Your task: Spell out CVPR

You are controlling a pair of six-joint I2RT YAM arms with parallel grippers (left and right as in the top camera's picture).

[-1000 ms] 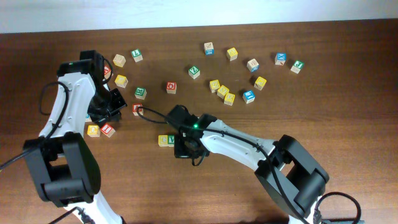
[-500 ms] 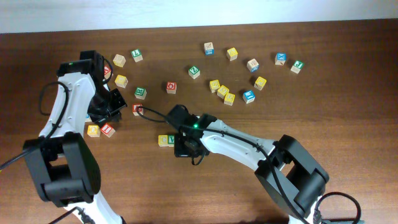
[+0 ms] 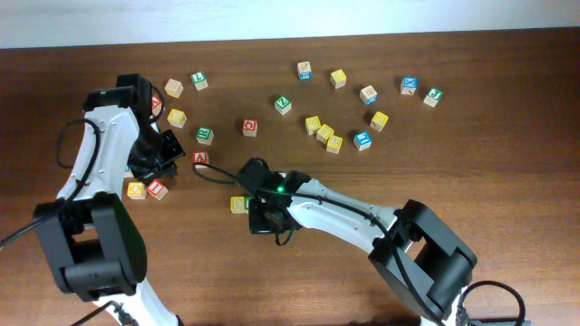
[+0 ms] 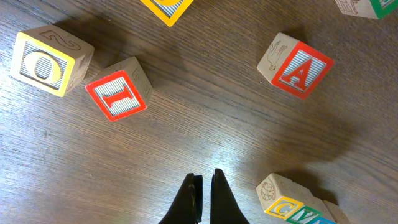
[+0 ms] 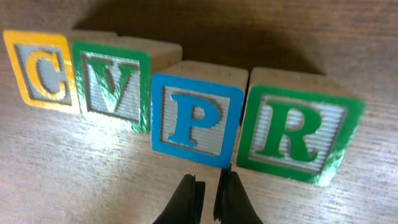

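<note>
Low beside P block, right gripper.

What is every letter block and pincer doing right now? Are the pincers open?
C block: first in row, letter up.
V block: second, letter up.
P block: third, letter up.
R block: last, letter up.
Left pincer: shut, holding nothing.
Right pincer: shut, holding nothing.

Dark wooden table with loose letter blocks. A red A block lies tilted, well apart from a red I block, which sits just beside a yellow O block. Farther back, three yellow blocks cluster near a blue block
</note>
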